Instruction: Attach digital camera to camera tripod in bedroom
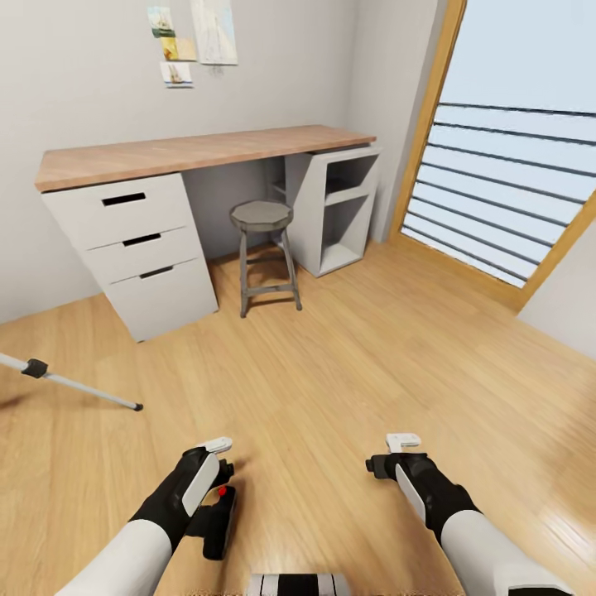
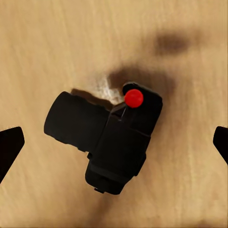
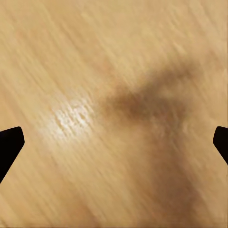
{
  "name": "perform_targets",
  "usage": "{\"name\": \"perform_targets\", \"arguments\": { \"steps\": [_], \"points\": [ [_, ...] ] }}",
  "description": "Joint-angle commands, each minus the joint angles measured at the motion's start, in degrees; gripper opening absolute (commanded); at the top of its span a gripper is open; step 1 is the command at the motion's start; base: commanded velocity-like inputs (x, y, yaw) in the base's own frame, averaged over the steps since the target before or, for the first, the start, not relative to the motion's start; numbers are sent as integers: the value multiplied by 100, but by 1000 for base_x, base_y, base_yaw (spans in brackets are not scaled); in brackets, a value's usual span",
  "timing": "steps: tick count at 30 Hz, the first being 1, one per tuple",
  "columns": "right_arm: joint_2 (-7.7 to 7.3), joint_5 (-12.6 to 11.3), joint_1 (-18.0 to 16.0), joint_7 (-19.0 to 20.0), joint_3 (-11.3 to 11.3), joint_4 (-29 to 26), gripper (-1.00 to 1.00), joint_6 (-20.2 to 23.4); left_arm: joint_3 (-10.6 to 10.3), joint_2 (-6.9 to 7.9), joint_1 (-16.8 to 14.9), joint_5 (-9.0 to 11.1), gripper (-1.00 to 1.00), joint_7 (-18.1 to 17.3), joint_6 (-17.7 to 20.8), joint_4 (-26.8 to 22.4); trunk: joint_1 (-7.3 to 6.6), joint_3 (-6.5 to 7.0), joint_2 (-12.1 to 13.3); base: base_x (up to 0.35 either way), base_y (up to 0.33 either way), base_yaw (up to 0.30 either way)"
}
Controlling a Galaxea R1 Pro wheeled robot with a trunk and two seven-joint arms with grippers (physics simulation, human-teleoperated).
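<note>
The digital camera, boxy and black with a red button on top, lies on the light wood floor. My left gripper hangs open over it, one fingertip on each side and well apart from it. In the head view the camera sits just beside my left gripper at the lower left. My right gripper is open over bare floor, and its wrist view has nothing between the tips. One silver leg of the camera tripod with a black joint reaches in from the left edge.
A wood-topped desk with white drawers stands against the far wall. A round stool sits under it beside a white open shelf unit. A tall wood-framed window fills the right side.
</note>
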Motion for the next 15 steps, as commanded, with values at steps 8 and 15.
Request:
{"name": "perform_targets", "arguments": {
  "steps": [8,15],
  "points": [
    [-5,4,-1,-13,14,-10,100,33,-26,13,1,72,100,61,11,23,19,-182,-13,0,0,0],
    [-5,5,-1,-13,14,-5,100,33,-26,52,1,61,100,54,11,157,37,-338,-22,0,0,0]
  ]
}}
